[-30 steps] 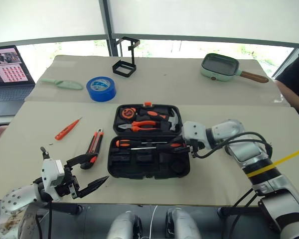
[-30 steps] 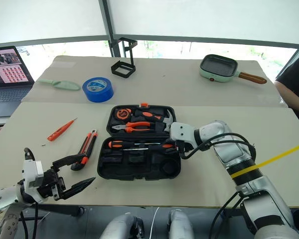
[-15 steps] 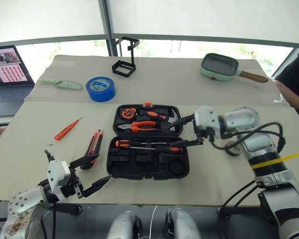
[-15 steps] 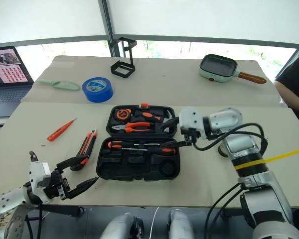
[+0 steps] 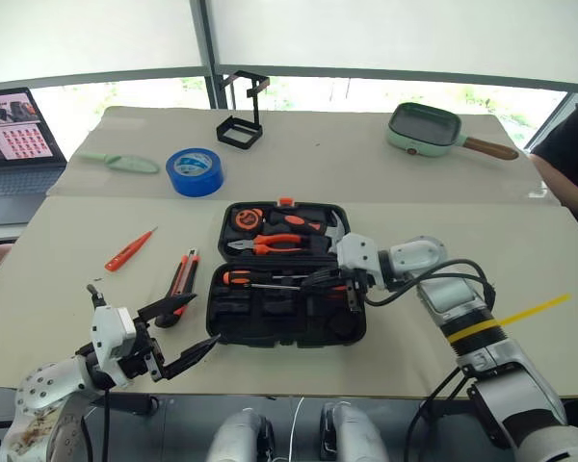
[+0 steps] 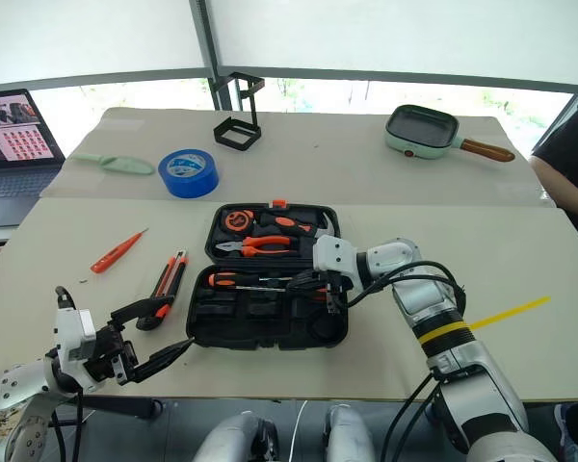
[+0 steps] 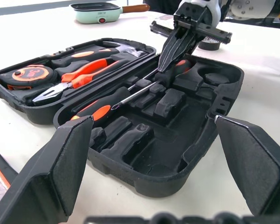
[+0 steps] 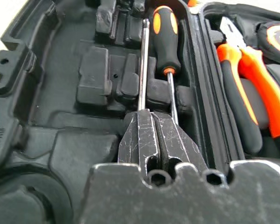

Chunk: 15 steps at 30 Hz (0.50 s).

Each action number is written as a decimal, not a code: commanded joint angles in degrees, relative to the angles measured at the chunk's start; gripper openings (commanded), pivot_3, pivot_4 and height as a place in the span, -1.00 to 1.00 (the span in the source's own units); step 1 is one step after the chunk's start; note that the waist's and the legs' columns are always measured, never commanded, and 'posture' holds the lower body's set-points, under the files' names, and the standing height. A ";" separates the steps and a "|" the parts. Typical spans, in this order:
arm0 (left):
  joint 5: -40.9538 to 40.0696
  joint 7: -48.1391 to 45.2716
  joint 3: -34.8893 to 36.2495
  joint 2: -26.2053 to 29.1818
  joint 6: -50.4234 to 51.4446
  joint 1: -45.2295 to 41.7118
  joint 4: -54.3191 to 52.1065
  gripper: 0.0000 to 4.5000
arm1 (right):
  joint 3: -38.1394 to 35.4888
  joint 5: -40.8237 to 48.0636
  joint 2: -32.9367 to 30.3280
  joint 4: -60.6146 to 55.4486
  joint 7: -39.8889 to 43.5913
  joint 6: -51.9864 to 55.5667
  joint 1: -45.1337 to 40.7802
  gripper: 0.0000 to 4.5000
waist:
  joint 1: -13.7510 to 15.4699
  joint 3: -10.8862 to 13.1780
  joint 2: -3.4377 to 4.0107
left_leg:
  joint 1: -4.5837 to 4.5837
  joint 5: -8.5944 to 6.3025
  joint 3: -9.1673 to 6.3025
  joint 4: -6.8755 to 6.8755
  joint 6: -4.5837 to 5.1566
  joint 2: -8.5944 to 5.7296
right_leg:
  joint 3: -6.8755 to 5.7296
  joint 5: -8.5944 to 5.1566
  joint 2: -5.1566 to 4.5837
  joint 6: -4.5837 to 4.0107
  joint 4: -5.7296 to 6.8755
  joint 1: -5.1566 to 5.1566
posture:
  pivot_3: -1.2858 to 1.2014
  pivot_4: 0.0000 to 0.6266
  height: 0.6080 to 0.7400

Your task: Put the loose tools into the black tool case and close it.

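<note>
Black plastic, the tool case [image 5: 287, 298] lies open on the table [image 5: 67, 250] in front of us, its far half holding pliers [image 5: 270, 244], a hammer [image 5: 329, 231] and a tape measure [image 5: 246, 218]. In the near half we see two screwdrivers [image 5: 270, 280] lying side by side along the hinge edge. Our right gripper [image 5: 329, 285] has its fingers pressed together over the near half, tips down on the screwdrivers' right end; we cannot tell whether it pinches anything. Our left gripper [image 5: 173, 337] hangs wide apart and empty at the near table edge, left of the case. The utility knife [image 5: 182, 278] lies on the table just left of the case, and the thin orange screwdriver [image 5: 129, 250] further left. A blue tape roll [image 5: 195, 171] sits beyond them.
</note>
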 commanded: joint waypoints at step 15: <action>-0.48 3.01 0.89 0.48 0.55 -1.13 -1.07 1.00 | 2.30 -4.05 2.46 1.28 -2.45 -5.38 2.10 -0.99 | -0.21 -0.06 -0.04 | 0.35 0.15 0.00 -0.33 -0.35 0.05 | 0.11 -0.16 0.00 0.06 0.09 0.11 | 0.03 -0.52 1.00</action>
